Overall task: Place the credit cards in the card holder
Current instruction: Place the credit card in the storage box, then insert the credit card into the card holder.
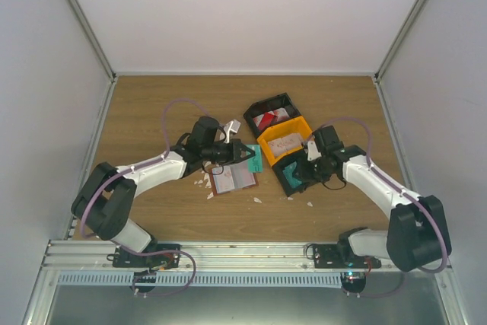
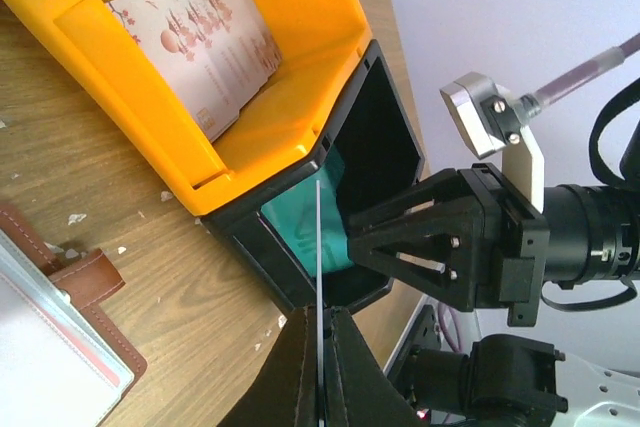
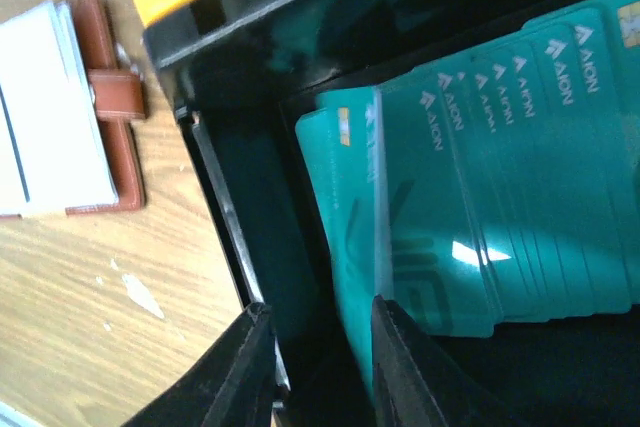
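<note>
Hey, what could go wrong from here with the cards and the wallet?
1. The left gripper pinches a card by one end. It could twist or slip on the way to the wallet.
2. The right gripper stands open over overlapping teal cards in the black bin. It may pick up several.

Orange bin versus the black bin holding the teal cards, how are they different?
The orange bin is bright orange; the black bin is dark. The orange bin holds several pale pinkish-white cards with red print; the black bin holds several overlapping teal cards. In the top view, the orange bin sits farther from the arm bases than the black bin. Both are open-topped bins, touching side by side.
</note>
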You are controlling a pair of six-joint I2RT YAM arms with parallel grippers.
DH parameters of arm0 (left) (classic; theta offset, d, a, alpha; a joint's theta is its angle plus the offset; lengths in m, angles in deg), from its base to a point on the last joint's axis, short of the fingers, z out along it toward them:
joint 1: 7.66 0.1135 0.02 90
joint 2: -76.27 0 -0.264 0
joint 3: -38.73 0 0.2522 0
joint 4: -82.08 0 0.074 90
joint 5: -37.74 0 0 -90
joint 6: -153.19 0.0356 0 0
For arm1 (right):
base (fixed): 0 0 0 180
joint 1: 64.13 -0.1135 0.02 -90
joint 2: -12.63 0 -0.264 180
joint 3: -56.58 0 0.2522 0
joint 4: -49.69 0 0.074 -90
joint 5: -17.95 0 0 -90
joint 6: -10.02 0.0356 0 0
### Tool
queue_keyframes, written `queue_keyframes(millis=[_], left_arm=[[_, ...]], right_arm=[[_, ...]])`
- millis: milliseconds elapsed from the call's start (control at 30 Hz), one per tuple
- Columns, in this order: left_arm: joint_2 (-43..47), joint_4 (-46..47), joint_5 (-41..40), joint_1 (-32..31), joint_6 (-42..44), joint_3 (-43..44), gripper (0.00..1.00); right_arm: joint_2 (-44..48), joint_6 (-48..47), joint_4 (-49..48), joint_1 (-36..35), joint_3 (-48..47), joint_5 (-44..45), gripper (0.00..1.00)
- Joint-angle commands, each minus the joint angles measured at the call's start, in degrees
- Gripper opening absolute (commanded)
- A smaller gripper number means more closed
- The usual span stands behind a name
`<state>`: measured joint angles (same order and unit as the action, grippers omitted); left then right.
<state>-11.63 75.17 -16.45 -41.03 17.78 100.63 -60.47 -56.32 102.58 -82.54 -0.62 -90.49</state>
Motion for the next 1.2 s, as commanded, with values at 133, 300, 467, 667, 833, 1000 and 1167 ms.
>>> queue_keyframes(millis=[133, 300, 467, 667, 833, 1000, 1167], left_arm=[[3.3, 0.1, -2.5, 0.7, 1.9, -1.8, 0.00], [5.2, 0.0, -3.6, 1.0, 1.7, -3.6, 0.00], [8.6, 2.4, -2.6, 1.6, 1.6, -6.0, 0.00], [12.1, 8.6, 4.5, 2.8, 0.0, -8.1, 0.00], [14.2, 10.4, 10.5, 3.8, -3.7, -7.2, 0.00], [15.5, 13.7, 13.6, 4.9, -7.2, -6.6, 0.00], [15.6, 18.6, 17.4, 5.0, -10.4, -5.6, 0.00]], right_arm=[[0.5, -0.3, 1.7, -0.8, -5.7, 7.9, 0.38], [4.1, 0.4, -1.5, -1.8, -7.0, 7.0, 0.41], [6.9, 2.8, -16.3, -5.5, -3.1, -11.3, 0.52], [7.6, 14.2, -46.2, -9.8, 4.5, -26.5, 0.64], [5.9, 16.7, -53.0, -10.6, 5.0, -28.2, 0.64], [5.0, 19.4, -58.0, -10.9, 6.4, -32.8, 0.54], [4.6, 20.0, -58.4, -11.2, 7.1, -33.6, 0.46]])
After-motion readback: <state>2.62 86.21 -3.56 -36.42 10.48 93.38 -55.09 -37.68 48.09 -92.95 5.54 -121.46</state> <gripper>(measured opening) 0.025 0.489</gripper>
